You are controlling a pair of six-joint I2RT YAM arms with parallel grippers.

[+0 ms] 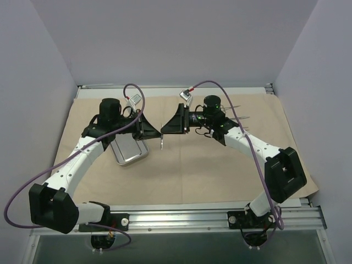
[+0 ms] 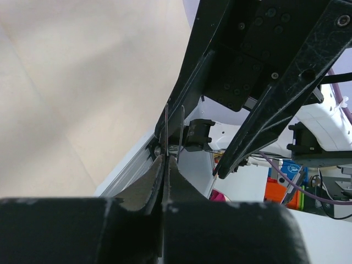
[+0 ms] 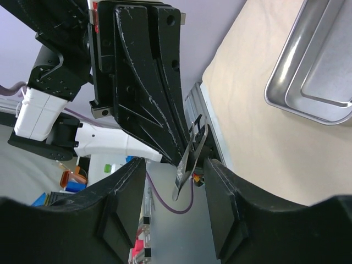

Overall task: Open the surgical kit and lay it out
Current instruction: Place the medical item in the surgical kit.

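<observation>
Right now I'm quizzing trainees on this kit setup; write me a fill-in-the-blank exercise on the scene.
1. The left gripper is shut on the ____.
2. The right gripper has its jaws ____ on either side of that instrument.
3. The steel tray rests on the beige cloth wrap, beneath the ____ arm.
Missing words: tweezers; open; left.

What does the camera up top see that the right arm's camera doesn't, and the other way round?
Only the top view shows both whole arms and thin instruments lying on the cloth beyond the right arm. Only the right wrist view shows its own open fingers either side of the ridged tip of the tweezers. Both show the cloth, the steel tray and the tweezers pinched in the left arm's fingers.
</observation>
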